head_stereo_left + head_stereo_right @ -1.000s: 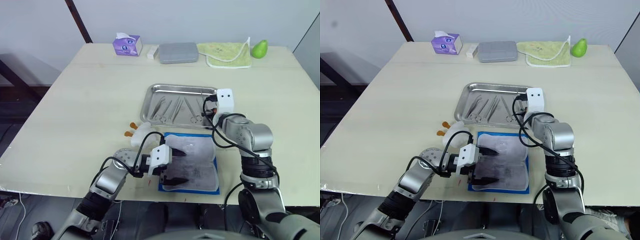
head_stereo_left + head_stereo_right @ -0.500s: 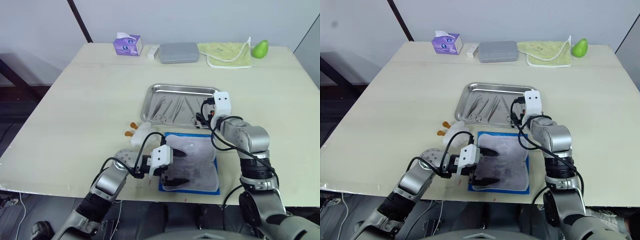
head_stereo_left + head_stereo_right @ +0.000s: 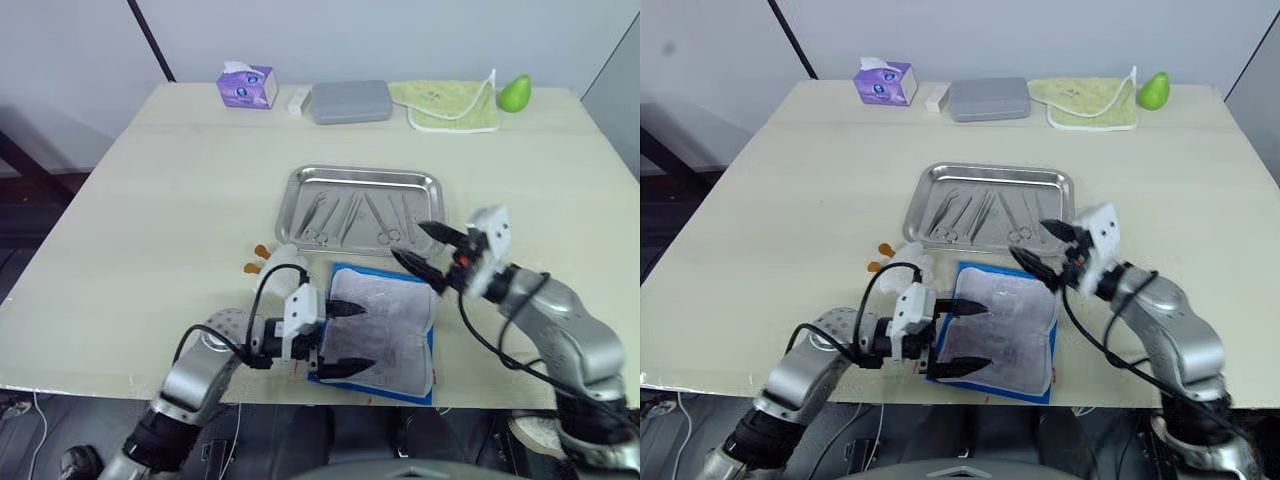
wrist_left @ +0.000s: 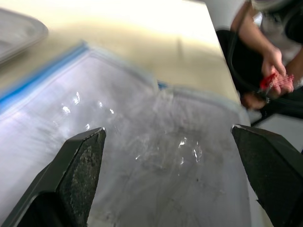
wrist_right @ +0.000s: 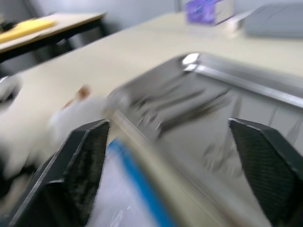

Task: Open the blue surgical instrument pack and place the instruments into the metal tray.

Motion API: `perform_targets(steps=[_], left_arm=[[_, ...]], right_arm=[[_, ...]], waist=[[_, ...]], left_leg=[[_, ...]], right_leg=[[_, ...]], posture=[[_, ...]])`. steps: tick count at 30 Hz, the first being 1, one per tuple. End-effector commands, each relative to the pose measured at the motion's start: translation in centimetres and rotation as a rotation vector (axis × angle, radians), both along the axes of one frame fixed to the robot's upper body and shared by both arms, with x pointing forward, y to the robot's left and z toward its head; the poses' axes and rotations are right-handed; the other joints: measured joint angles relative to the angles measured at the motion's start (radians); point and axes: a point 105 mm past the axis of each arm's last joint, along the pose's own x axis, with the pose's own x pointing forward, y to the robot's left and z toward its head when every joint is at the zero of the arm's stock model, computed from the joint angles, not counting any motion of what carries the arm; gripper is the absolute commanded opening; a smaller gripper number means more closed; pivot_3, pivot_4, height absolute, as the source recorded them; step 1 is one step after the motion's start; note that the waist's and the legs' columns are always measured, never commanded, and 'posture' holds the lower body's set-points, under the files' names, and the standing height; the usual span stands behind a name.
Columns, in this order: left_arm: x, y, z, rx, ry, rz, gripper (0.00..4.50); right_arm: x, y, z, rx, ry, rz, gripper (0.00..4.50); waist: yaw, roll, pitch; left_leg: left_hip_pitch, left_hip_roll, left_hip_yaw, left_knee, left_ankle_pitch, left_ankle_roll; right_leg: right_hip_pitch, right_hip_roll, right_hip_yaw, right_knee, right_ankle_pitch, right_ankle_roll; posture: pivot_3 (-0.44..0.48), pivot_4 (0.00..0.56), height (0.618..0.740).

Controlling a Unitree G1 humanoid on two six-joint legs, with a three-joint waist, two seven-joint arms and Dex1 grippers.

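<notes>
On worktop [image 3: 150, 200]: tray [image 3: 362, 180] just beyond right claw [image 3: 420, 246], instruments [image 3: 355, 215] lying inside. Pack [image 3: 385, 330] open flat, lining up, under left claw [image 3: 345, 338], below right claw. Left claw spread over pack lining. Right claw spread, above gap between tray and pack.

- The left gripper [image 3: 341, 338] was held low, its arm bent inward, the two black fingers spread wide apart.
- The right gripper [image 3: 422, 246] was raised, its fingers likewise parted, pointing leftward.
</notes>
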Motion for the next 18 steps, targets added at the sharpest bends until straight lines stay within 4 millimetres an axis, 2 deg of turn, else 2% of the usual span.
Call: perform_targets(steps=[1,4,9,12,18], left_arm=[[1.7,3.1,2.0,-0.059,-0.003,0.061,4.50],[2.0,4.0,2.4,-0.078,0.005,0.084,4.50],[1.3,5.3,2.5,-0.099,0.028,0.125,4.50],[0.5,6.5,2.5,-0.104,0.049,0.169,4.50],[-0.9,9.1,2.4,-0.102,0.094,0.257,4.50]], right_arm=[[-2.1,-0.4,1.5,0.012,-0.076,0.105,4.29],[-2.9,-1.0,0.9,-0.033,-0.082,0.144,4.29],[-5.2,-2.3,0.3,-0.081,-0.086,0.234,4.29],[-6.6,-4.2,-0.3,-0.128,-0.060,0.248,4.29],[-8.2,-7.4,-0.5,-0.173,-0.035,0.217,4.29]], waist=[[-0.003,0.001,0.001],[-0.005,0.001,0.002],[0.000,-0.003,0.004],[0.004,-0.003,0.004],[0.017,-0.004,0.005]], left_leg=[[0.000,0.000,0.000,0.000,0.000,0.000],[0.001,0.000,0.000,0.000,0.000,0.000],[0.000,0.000,0.001,0.000,0.000,0.000],[-0.002,0.000,0.000,0.001,0.000,0.000],[0.001,0.003,0.001,0.001,0.000,0.000]], right_leg=[[0.000,0.001,0.000,0.001,0.000,0.000],[0.000,0.002,0.000,0.002,0.000,0.000],[-0.001,0.001,0.001,0.000,0.000,0.000],[-0.001,0.000,0.000,-0.001,0.000,0.000],[0.000,0.000,0.001,0.001,0.000,0.000]], posture=[[0.000,0.150,0.740],[0.000,0.150,0.740],[0.000,0.150,0.740],[0.000,0.150,0.740],[0.000,0.150,0.740]])
